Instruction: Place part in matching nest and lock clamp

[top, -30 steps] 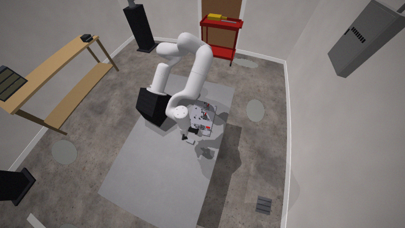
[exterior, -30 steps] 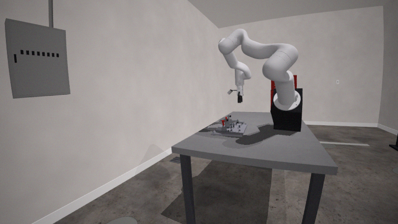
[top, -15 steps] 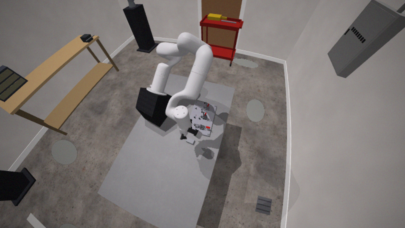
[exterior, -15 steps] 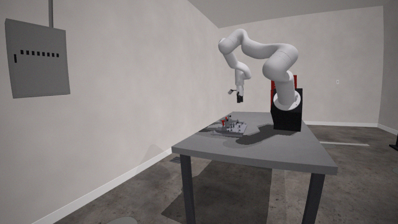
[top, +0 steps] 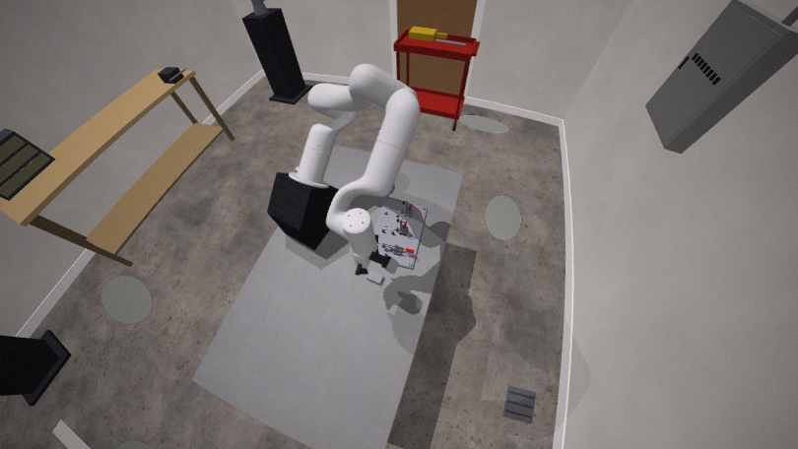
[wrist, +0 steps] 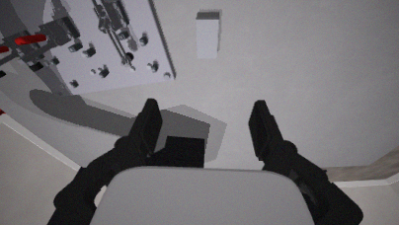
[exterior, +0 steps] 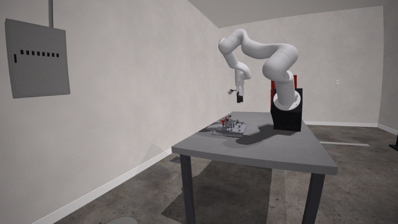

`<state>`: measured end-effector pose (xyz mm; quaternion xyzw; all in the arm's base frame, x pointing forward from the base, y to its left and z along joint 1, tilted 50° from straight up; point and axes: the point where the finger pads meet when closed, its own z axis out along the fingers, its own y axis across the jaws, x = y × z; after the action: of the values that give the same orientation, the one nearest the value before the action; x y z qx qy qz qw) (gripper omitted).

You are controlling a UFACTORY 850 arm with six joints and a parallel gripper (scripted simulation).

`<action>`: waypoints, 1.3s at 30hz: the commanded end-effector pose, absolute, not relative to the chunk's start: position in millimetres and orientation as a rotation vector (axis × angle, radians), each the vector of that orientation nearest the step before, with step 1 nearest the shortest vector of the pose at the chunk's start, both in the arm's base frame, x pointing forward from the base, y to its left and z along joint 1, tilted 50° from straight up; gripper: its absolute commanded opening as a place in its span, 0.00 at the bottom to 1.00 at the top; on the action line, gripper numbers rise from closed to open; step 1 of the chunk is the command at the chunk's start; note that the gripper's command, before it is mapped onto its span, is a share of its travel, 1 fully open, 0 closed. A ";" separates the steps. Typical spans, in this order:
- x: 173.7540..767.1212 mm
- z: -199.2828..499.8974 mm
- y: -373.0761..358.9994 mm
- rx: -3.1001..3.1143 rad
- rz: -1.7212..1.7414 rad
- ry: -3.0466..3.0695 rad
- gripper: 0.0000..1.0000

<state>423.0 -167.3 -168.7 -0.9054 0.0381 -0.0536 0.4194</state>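
no readable text, brand, number or sign in any view. gray wall cabinet [top: 720, 72] [exterior: 39, 64]: dark slots and a dark bar on its front, no lettering legible. arm [top: 390, 133] [exterior: 281, 62]: faint specks along its joint seams, too small to tell if they are print; fixture plate [top: 385, 236] [exterior: 236, 132] [wrist: 143, 64] on the bench [top: 312, 346] [exterior: 250, 155] [wrist: 296, 74]: no legible marks.

Compared with a second ago, the gripper [top: 370, 264] [exterior: 240, 99] [wrist: 204, 111] is showing a small change at its fingers, the near one sitting slightly farther out in the top view. In the exterior view its black end is looking a little broader, whether from spreading or turning being unclear
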 end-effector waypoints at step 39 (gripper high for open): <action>426.4 -181.3 -153.3 -2.271 -0.136 0.096 1.00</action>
<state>424.4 -160.6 -174.6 -0.9055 0.0381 -0.0536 0.4193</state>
